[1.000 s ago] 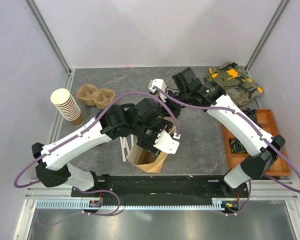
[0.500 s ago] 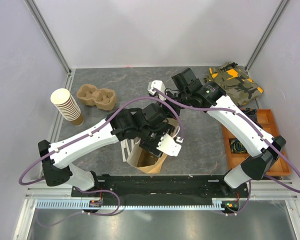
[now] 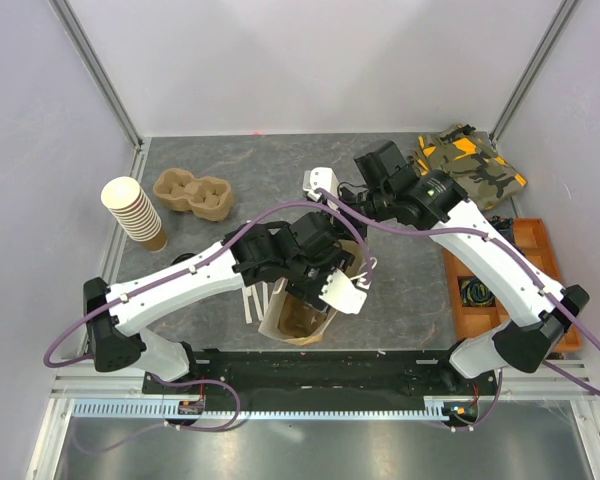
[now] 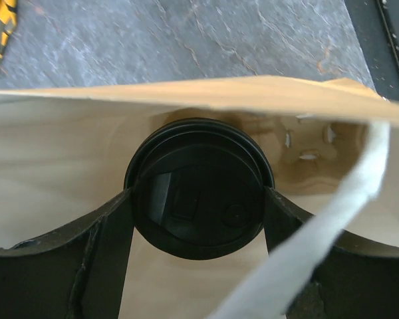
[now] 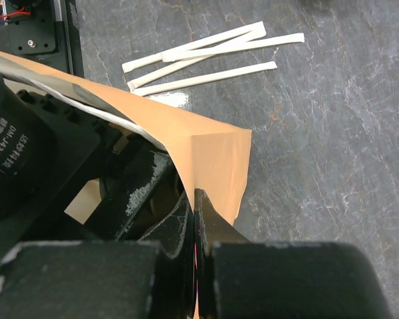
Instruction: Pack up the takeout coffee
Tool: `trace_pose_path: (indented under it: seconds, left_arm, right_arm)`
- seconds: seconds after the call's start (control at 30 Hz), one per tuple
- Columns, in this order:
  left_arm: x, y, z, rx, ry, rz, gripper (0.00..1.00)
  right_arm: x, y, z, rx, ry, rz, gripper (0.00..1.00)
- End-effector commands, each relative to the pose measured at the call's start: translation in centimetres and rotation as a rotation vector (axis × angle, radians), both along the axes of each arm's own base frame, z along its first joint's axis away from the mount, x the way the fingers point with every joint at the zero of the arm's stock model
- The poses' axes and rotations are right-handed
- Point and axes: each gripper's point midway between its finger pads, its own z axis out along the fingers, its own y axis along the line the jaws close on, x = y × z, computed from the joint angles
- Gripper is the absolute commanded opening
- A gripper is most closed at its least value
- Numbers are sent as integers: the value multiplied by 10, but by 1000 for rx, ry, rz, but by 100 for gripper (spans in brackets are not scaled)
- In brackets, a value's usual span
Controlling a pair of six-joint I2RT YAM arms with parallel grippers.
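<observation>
The takeout coffee shows in the left wrist view as a round black lid (image 4: 198,189); its brown cup is hidden below. My left gripper (image 4: 198,199) is shut on it, one finger at each side of the lid, inside the open mouth of the brown paper bag (image 4: 66,153). From above, the bag (image 3: 298,318) stands near the table's front edge with my left gripper (image 3: 325,275) over it. My right gripper (image 5: 194,199) is shut on the bag's upper rim (image 5: 213,159) and holds it open; from above it (image 3: 352,245) sits at the bag's far edge.
A tall stack of brown cups (image 3: 132,212) and a pulp cup carrier (image 3: 191,192) stand at the back left. Several white paper strips (image 5: 206,63) lie beside the bag. A camouflage cloth (image 3: 468,165) lies at back right, an orange tray (image 3: 540,290) at right.
My left gripper has moved down, carrying the coffee into the bag's mouth. The bag has shifted slightly. My right arm has edged right, still on the rim.
</observation>
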Motion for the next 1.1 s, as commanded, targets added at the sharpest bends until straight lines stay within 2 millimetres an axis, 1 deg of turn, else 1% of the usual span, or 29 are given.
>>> trace_pose_path:
  seconds: [0.0,0.17,0.33,0.43,0.57,0.67,0.8,0.83,0.93,1.07]
  left_arm:
    - [12,-7,-6,-8,-63,-13,29]
    - [15,-5,-15,14,-84,-23,29]
    - [20,4,-24,68,-103,-20,28]
    - [17,6,-30,79,-78,-22,28]
    - [14,9,-44,108,-49,-23,28]
    - [13,9,-49,107,-43,-25,27]
    - [14,11,-60,126,-47,-23,27]
    - [14,11,-62,125,-48,-24,27]
    - [12,9,-64,119,-45,-31,27]
    - [10,11,-68,127,-35,-42,27]
  right_arm:
    - [-16,8,14,67,-15,74,0]
    - [-15,8,5,49,12,64,0]
    - [-13,8,4,42,9,59,0]
    - [-13,7,5,48,-3,64,0]
    - [-14,9,9,63,-23,85,0]
    - [-17,10,13,73,-50,109,0]
    - [-19,11,16,87,-80,118,0]
    - [-19,11,14,81,-83,116,0]
    - [-14,13,19,94,-112,94,0]
    - [-10,15,30,125,-156,83,0]
